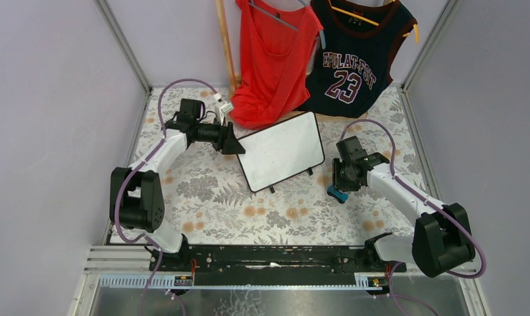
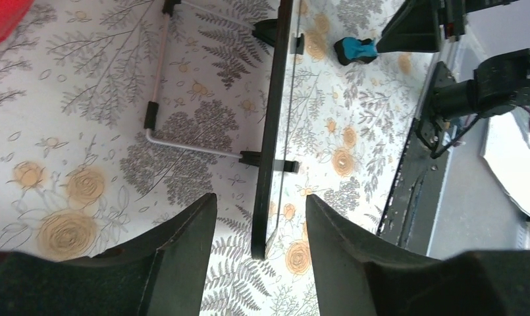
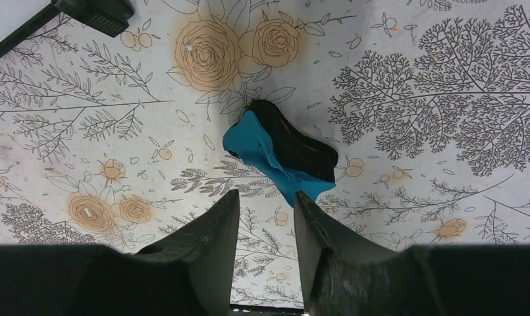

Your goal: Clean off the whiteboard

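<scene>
The whiteboard (image 1: pixel 280 150), white with a thin black frame and small black feet, stands tilted at the table's middle; its face looks blank. In the left wrist view its black edge (image 2: pixel 270 131) runs between my fingers, edge-on, with its wire stand (image 2: pixel 158 99) to the left. My left gripper (image 1: pixel 234 143) is open at the board's left edge, not touching it (image 2: pixel 261 201). A small blue and black eraser (image 1: pixel 338 194) lies on the cloth right of the board. My right gripper (image 1: pixel 339 179) is open and empty just above the eraser (image 3: pixel 282 150), fingers apart (image 3: pixel 265 197).
A red top (image 1: pixel 272 59) and a dark jersey (image 1: pixel 354 62) hang at the back, touching the table behind the board. Grey walls stand on both sides. A black rail (image 1: pixel 268 257) runs along the near edge.
</scene>
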Robot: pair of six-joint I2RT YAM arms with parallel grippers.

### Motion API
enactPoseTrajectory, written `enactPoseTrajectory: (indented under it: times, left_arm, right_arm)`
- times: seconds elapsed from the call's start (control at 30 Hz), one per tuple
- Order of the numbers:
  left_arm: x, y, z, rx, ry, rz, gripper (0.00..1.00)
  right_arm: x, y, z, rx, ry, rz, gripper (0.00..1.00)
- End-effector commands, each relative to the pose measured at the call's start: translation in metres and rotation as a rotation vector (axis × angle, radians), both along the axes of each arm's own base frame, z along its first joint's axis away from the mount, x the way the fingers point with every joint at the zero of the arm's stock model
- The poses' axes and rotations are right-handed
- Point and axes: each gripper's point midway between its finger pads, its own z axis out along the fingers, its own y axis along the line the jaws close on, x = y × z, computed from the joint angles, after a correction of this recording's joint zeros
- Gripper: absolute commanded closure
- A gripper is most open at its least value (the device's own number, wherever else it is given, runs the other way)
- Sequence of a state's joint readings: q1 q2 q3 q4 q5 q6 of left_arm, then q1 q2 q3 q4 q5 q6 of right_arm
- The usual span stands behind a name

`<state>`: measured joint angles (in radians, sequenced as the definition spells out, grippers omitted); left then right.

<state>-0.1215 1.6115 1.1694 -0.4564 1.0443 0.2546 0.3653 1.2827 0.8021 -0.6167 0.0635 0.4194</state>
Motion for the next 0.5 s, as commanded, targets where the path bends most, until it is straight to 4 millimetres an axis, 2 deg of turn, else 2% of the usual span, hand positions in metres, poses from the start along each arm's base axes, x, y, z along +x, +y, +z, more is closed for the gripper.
enactPoseTrajectory:
  times: [0.0, 0.1, 0.2, 0.23, 0.27, 0.37, 0.43, 0.47]
  left_arm:
    - [0.011, 0.015, 0.02, 0.075, -0.106, 0.119, 0.48]
    - [0.024, 0.032, 0.04, 0.124, -0.223, 0.255, 0.45]
    - [0.034, 0.053, 0.065, 0.153, -0.323, 0.396, 0.31]
    - [0.037, 0.06, 0.071, 0.154, -0.339, 0.432, 0.19]
    - [0.04, 0.068, 0.076, 0.157, -0.347, 0.474, 0.15]
    - [0.046, 0.091, 0.089, 0.135, -0.36, 0.559, 0.13]
    - [0.051, 0.11, 0.09, 0.147, -0.366, 0.636, 0.13]
    - [0.053, 0.122, 0.084, 0.167, -0.359, 0.686, 0.13]
  right_arm:
    - [0.006, -0.002, 0.012, 0.001, -0.062, -0.014, 0.58]
    - [0.008, -0.004, 0.018, 0.001, -0.093, -0.021, 0.58]
    - [0.009, -0.005, 0.022, 0.003, -0.116, -0.025, 0.58]
    - [0.01, -0.005, 0.023, 0.006, -0.12, -0.024, 0.58]
    - [0.009, -0.005, 0.023, 0.005, -0.12, -0.024, 0.58]
    - [0.009, -0.005, 0.022, 0.004, -0.119, -0.024, 0.58]
    - [0.01, -0.006, 0.024, -0.001, -0.129, -0.031, 0.58]
    - [0.011, -0.007, 0.025, -0.004, -0.137, -0.035, 0.58]
